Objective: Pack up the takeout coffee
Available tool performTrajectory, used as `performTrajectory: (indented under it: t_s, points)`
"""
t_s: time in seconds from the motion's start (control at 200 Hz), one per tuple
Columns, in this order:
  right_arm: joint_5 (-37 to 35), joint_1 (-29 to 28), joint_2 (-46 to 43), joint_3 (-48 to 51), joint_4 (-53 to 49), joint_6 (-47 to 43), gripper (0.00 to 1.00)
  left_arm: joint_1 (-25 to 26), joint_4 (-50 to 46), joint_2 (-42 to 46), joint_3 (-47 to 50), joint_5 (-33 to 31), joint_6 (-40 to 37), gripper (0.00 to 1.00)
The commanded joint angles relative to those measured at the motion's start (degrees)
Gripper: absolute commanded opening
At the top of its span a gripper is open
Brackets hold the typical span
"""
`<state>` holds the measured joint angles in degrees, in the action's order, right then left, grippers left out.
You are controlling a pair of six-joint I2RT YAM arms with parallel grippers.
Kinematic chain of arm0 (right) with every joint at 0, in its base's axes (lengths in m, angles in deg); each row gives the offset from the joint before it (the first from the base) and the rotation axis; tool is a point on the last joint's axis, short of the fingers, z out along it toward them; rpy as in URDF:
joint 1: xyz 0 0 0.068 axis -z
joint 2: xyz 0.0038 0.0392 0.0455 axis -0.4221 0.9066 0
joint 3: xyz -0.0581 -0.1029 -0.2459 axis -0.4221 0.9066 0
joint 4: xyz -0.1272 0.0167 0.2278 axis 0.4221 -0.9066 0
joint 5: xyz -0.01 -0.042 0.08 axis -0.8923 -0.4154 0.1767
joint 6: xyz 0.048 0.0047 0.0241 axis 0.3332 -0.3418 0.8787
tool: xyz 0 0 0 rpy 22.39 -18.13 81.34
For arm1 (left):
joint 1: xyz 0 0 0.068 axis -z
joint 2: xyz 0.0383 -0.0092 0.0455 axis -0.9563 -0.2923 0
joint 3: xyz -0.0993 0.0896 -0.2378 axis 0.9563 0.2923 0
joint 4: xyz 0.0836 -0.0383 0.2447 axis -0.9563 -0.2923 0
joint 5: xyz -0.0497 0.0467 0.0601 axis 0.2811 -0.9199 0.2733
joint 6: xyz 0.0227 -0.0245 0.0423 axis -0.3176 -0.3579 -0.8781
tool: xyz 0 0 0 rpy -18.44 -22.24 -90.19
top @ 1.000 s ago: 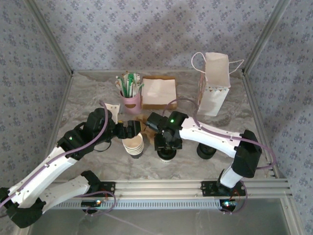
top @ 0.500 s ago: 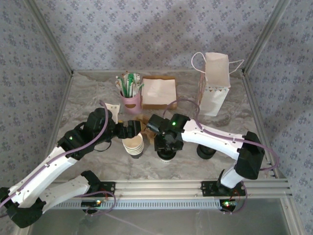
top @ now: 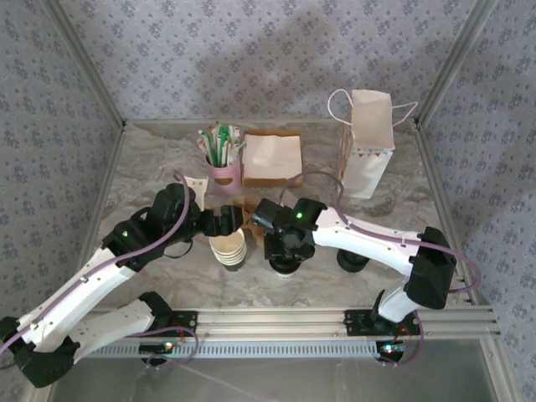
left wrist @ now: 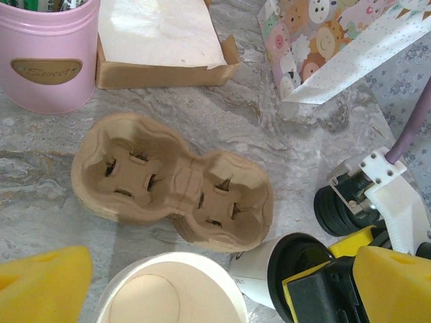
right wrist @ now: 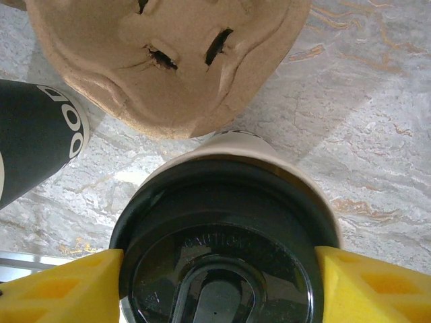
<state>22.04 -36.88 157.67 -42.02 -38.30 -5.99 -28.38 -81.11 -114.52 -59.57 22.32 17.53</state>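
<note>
The takeout coffee (right wrist: 222,222), a cream paper cup with a black lid, stands on the marble table just in front of the brown pulp cup carrier (right wrist: 168,60). My right gripper (right wrist: 219,291) is shut on it, its yellow pads touching both sides of the lid. From above, the right gripper (top: 285,243) covers the takeout coffee (top: 285,266). In the left wrist view the takeout coffee (left wrist: 296,259) sits beside the two-well cup carrier (left wrist: 172,182). My left gripper (left wrist: 215,289) is open, held above a stack of lidless cream cups (left wrist: 168,289).
A pink holder of sticks (top: 220,172) and a napkin box (top: 272,159) stand behind the carrier. A patterned gift bag (top: 366,146) stands at the back right. A squat pile of black lids (top: 352,258) sits right of the coffee.
My left arm has barely moved while its gripper stays above the cup stack. The right gripper has stayed on the coffee's lid.
</note>
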Motion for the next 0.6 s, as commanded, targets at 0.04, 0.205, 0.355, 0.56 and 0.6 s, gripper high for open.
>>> performTrajectory:
  t_s: [0.04, 0.205, 0.355, 0.56, 0.6]
  points:
    - [1.06, -1.42, 4.25, 3.5, -1.8, 2.26, 0.69, -0.42, 0.79, -0.34, -0.63, 0.28, -0.51, 0.99]
    - [-0.72, -1.61, 2.94, -0.54, -4.35, 2.27, 0.74, -0.42, 0.92, -0.34, -0.42, 0.37, -0.51, 0.99]
    - [-0.86, -1.54, 2.44, -3.66, -6.81, 1.95, 0.76, -0.42, 1.09, -0.34, -0.25, 0.32, -0.42, 0.99]
    - [-0.9, -1.35, 2.05, -4.97, -7.33, 1.48, 0.81, -0.5, 1.44, -0.48, -0.01, 0.46, -0.25, 0.99]
    - [-0.9, -1.22, 1.83, -5.0, -7.36, 1.25, 0.82, -0.5, 1.48, -0.52, 0.0, 0.54, -0.29, 1.0]
